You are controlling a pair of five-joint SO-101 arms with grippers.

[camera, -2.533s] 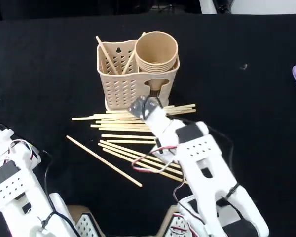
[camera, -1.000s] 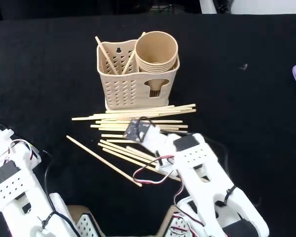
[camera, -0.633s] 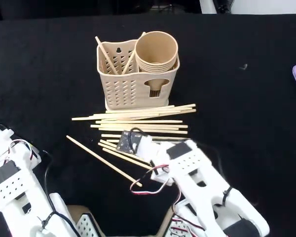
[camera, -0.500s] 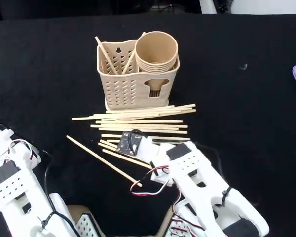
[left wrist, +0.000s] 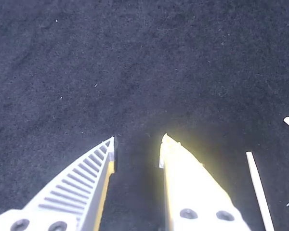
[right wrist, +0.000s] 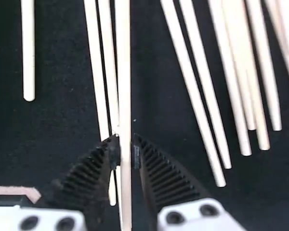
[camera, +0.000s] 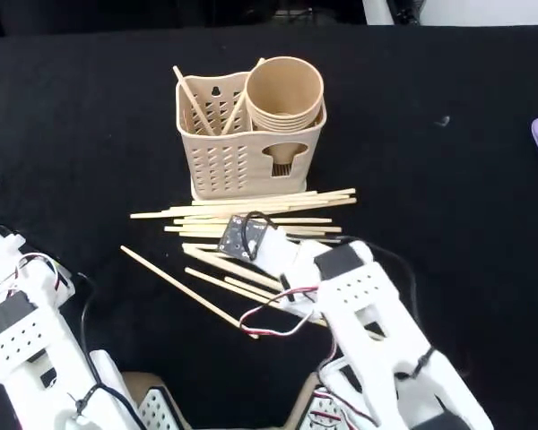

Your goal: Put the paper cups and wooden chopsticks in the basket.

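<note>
Right wrist view: the right gripper point(right wrist: 124, 143) is pinched on one chopstick point(right wrist: 123, 72), likely to lift it singly from the pile. The stick's long axis runs straight out ahead of the jaws, alongside two neighbours. The left gripper point(left wrist: 137, 142), parted and empty, hangs over bare cloth point(left wrist: 135, 57), clear of the work. High view: loose sticks point(camera: 251, 215) lie flat, mostly parallel to the front wall of the basket point(camera: 224, 161). Inside it, stored sticks point(camera: 195, 98) lean tips-up and nested cups point(camera: 284, 90) sit mouth-up in the other compartment.
</note>
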